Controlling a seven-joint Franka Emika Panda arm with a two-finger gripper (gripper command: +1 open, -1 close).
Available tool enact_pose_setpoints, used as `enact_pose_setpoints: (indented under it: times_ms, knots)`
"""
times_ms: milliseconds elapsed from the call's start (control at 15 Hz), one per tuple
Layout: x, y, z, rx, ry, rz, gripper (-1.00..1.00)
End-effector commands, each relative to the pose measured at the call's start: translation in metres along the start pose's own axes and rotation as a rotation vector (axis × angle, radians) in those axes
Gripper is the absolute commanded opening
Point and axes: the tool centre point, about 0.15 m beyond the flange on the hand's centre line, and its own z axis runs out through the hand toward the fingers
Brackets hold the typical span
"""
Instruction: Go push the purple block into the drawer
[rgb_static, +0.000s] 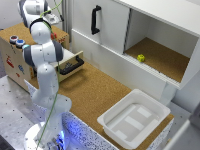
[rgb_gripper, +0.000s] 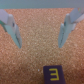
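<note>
In the wrist view the purple block (rgb_gripper: 53, 74), with a yellow mark on its top face, lies on a cork surface. My gripper (rgb_gripper: 40, 44) is open and empty. Its two pale fingers (rgb_gripper: 12, 29) stand wide apart above the cork, and the block is apart from the fingertips, outside the gap. In the exterior view the small plywood drawer (rgb_static: 70, 62) with a black bar handle (rgb_static: 73, 66) stands pulled open beside the arm (rgb_static: 44, 55). The arm hides the block and most of the gripper there.
A wooden box (rgb_static: 10, 57) with a red and a blue button (rgb_static: 16, 41) stands behind the arm. The big white cabinet (rgb_static: 115, 30) has a tall black handle (rgb_static: 95, 19) and an open bay holding a small yellow-green object (rgb_static: 141, 58). A white tub (rgb_static: 134, 117) sits on the cork table (rgb_static: 95, 90).
</note>
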Motion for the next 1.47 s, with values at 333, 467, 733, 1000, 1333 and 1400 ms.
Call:
enact_pose_setpoints:
  times_ms: [333, 467, 733, 1000, 1333, 1400]
  knots:
    - [0.004, 0.009, 0.032, 0.001, -0.161, -0.107, -1.0]
    - [-0.002, 0.011, 0.038, 0.004, -0.169, -0.114, -1.0]
    - [-0.018, 0.018, 0.048, 0.005, -0.179, -0.105, -1.0]
    - [-0.037, 0.028, 0.052, 0.006, -0.192, -0.076, -1.0]
    - [-0.058, 0.031, 0.051, 0.013, -0.198, -0.043, -1.0]
    - [-0.062, 0.032, 0.05, 0.014, -0.199, -0.035, -1.0]
